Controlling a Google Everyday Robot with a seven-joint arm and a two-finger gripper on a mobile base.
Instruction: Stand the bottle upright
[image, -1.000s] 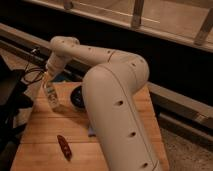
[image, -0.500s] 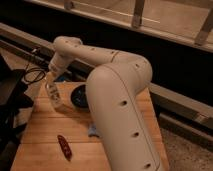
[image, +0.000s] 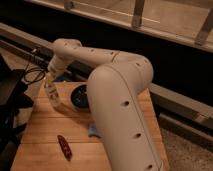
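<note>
The bottle (image: 52, 95) is slim and clear with a pale label. It stands almost upright, slightly tilted, at the far left of the wooden table (image: 45, 135), with its base at or just above the surface. My gripper (image: 50, 80) is directly over it, shut on its top end. The white arm reaches in from the right foreground and hides the table's right part.
A dark round dish (image: 79, 97) lies just right of the bottle, partly behind the arm. A red elongated object (image: 64, 147) lies near the front. A small blue thing (image: 93, 131) peeks from under the arm. Dark gear and cables (image: 30, 75) sit at the left.
The gripper and bottle have barely moved, and the bottle's tilt looks about the same. The red object has not moved.
</note>
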